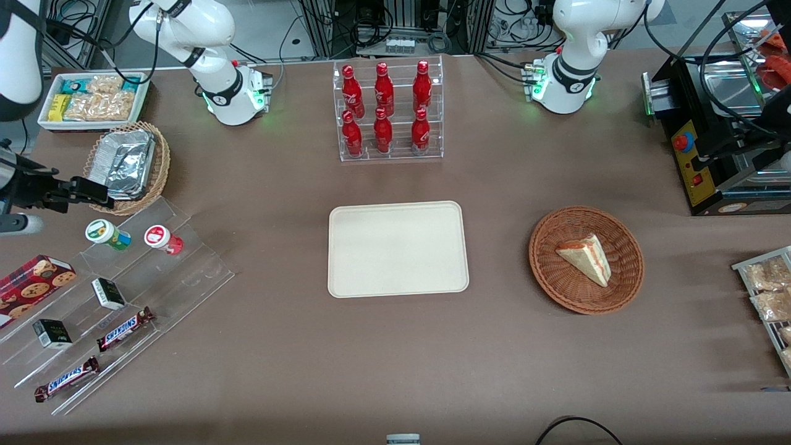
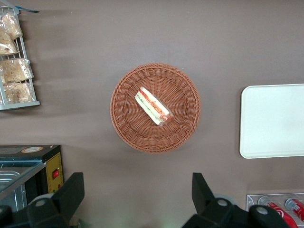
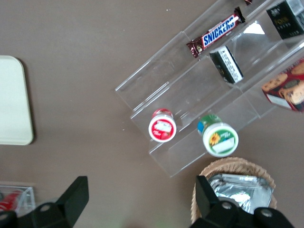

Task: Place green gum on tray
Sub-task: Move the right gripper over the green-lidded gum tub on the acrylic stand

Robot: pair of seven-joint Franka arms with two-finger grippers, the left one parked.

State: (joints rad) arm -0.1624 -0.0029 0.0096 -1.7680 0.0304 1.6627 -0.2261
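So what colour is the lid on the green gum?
White, with a green-and-yellow mark on the green gum; clearest in the right wrist view. The open claw hovers above it.

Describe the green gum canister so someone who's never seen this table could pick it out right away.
Find the clear acrylic stepped stand at the working arm's end of the table; the open gripper hangs above that area. On its upper steps stand two small canisters, beside a wicker basket of foil packs. The green gum has a green body and a white lid with a green-and-yellow mark; its neighbour, the red canister, has a red-marked lid.
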